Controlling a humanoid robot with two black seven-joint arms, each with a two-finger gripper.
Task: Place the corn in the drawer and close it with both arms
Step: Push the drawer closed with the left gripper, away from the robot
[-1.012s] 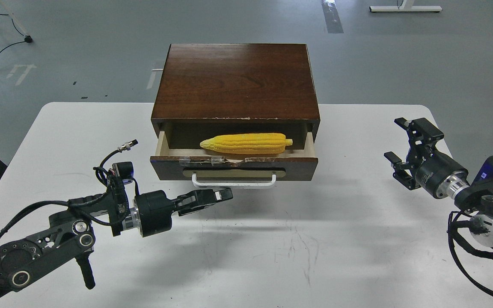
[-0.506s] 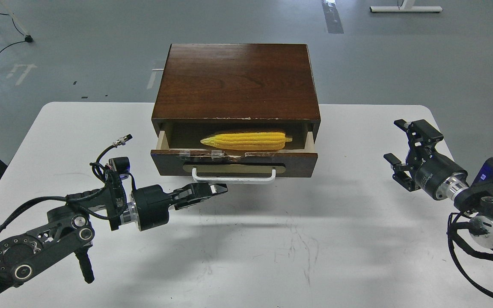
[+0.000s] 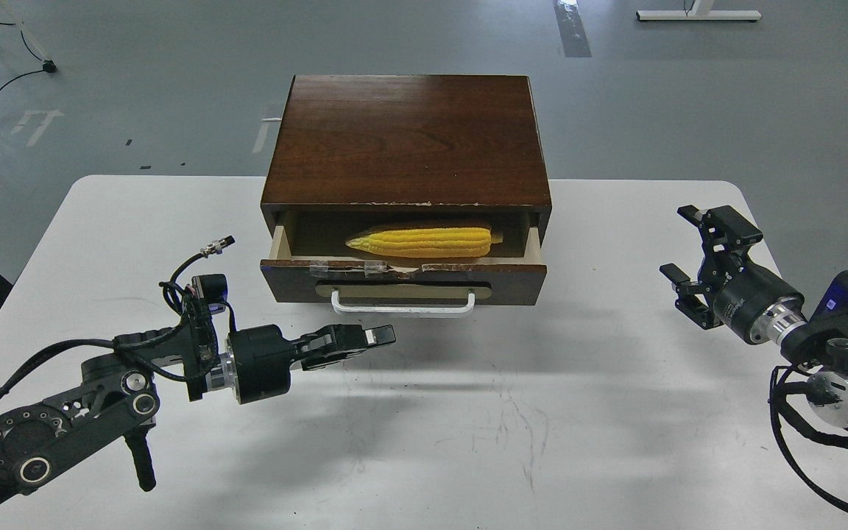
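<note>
The corn [image 3: 424, 241] lies inside the half-open drawer [image 3: 403, 280], so you only push the rigid front beside its white handle [image 3: 403, 302] (it likely slides easily). Your left gripper [image 3: 376, 336] looks closed and empty; your right gripper [image 3: 693, 254] is spread open, well apart.

A cabinet [image 3: 405, 140] sits at the middle of the bench's [image 3: 431, 419] far edge. Its drawer [image 3: 403, 278] stands partly pulled out toward the near edge. The corn [image 3: 424, 241] lies inside the drawer, lengthwise from left to right, with its tapered end to the left. The left claw [image 3: 376, 337] hovers before the drawer front, just below the handle [image 3: 403, 304] and left of its middle. The right claw [image 3: 696, 254] hangs near the bench's right edge, well apart from the drawer.
</note>
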